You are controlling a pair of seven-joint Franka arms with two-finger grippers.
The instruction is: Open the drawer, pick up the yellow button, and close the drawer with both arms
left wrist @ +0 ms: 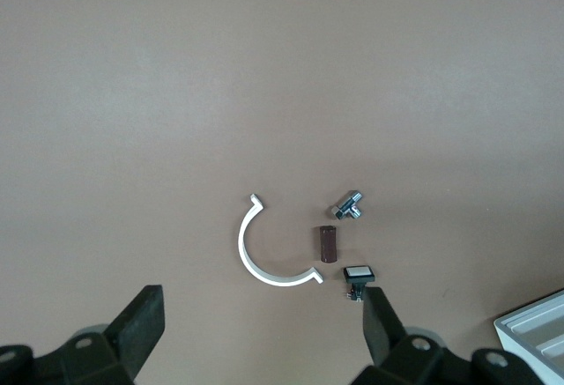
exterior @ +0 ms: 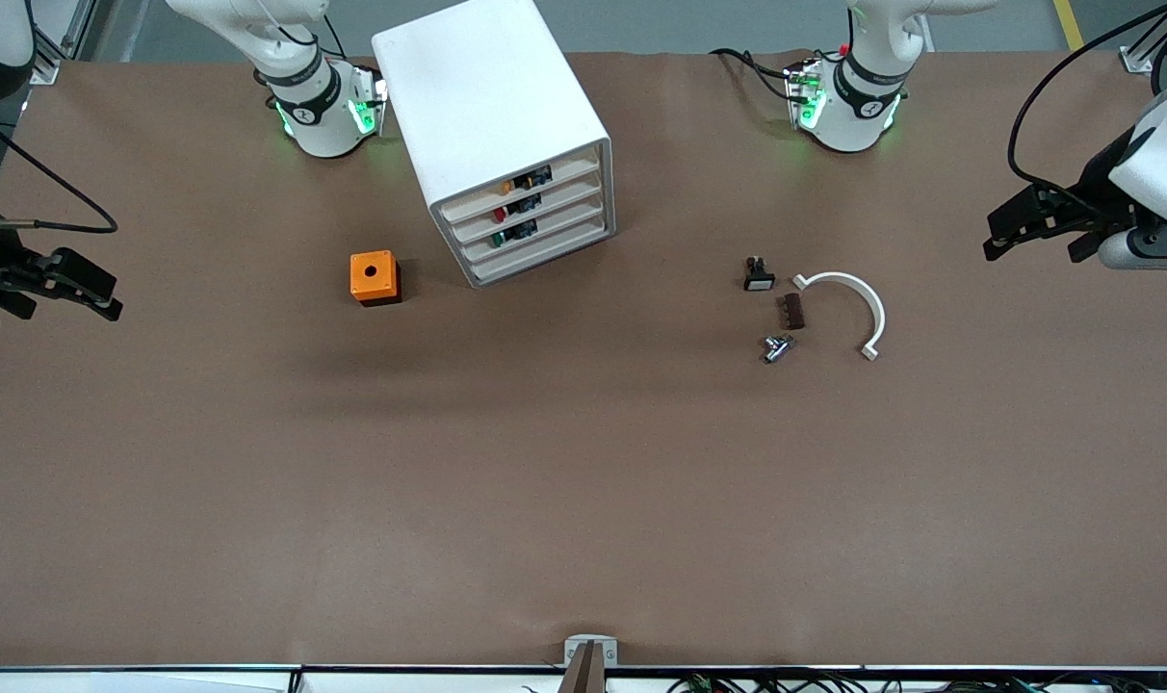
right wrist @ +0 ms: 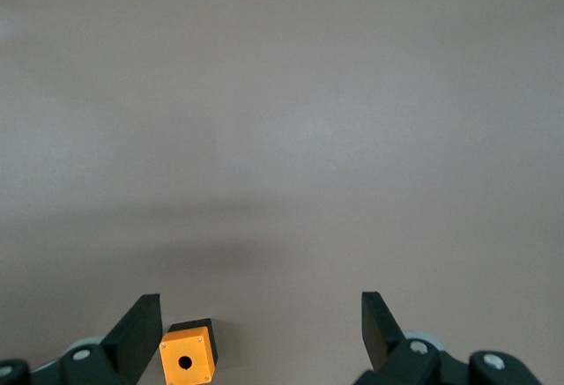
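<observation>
The white cabinet (exterior: 492,96) stands near the robots' bases, toward the right arm's end. Its top drawer (exterior: 555,180) sits pushed in, level with the three below. The button's orange cap (exterior: 508,187) shows in the top drawer's gap. My right gripper (exterior: 97,289) is open and empty at the right arm's end of the table, well away from the cabinet; it is also in its wrist view (right wrist: 262,332). My left gripper (exterior: 996,236) is open and empty at the left arm's end, also seen in its wrist view (left wrist: 262,332).
An orange cube with a hole (exterior: 375,277) (right wrist: 187,360) lies beside the cabinet. Toward the left arm lie a black-and-white switch part (exterior: 759,276) (left wrist: 358,277), a brown block (exterior: 792,311), a metal fitting (exterior: 777,347) and a white curved clamp (exterior: 848,308) (left wrist: 269,253).
</observation>
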